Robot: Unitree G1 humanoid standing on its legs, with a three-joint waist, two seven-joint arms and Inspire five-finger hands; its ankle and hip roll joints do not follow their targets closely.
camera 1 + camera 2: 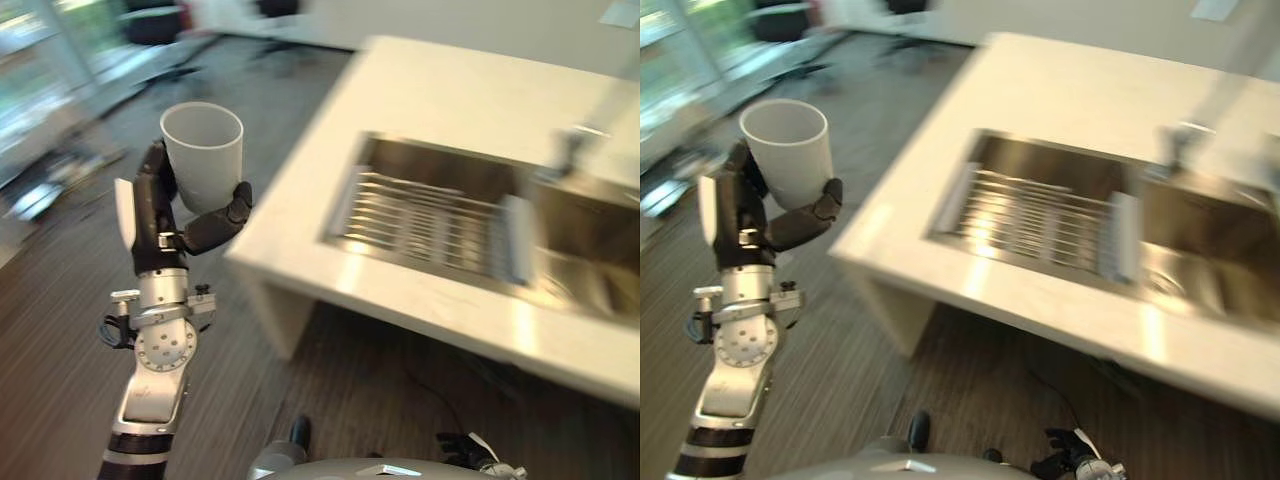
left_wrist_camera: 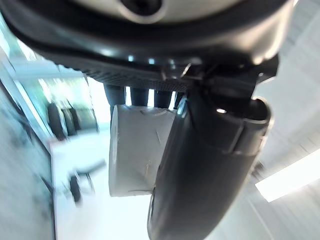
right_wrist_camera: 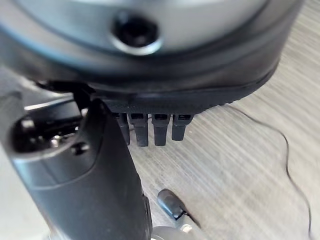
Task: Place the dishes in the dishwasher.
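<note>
White plastic, or maybe china: that is what the cup point(image 1: 203, 153) looks like to me. My left robot hand point(image 1: 165, 215) has its fingers and thumb curled round the cup and holds it up in the air, mouth up, at about 9 o'clock from the sink point(image 1: 470, 225). The cup is well apart from the pale desk point(image 1: 450, 95) and hangs over the wood floor point(image 1: 60, 380). My right robot hand point(image 3: 150, 127) hangs low over the floor with its fingers fairly straight, and it holds nothing.

What could go wrong? I think the cup could slip. The thumb sits low on the cup wall and the fingers are behind it, so a quick swing of the arm could tip it out. Then it would fall all the way to the floor and could break. The cup could also knock on the corner of the desk if I bring the arm in too low. I cannot see a dishwasher, so I may need to turn and walk, and that shaking makes a drop more likely.

No words or marks that I can read are on the cup, the desk or the sink rack point(image 1: 420, 220).
</note>
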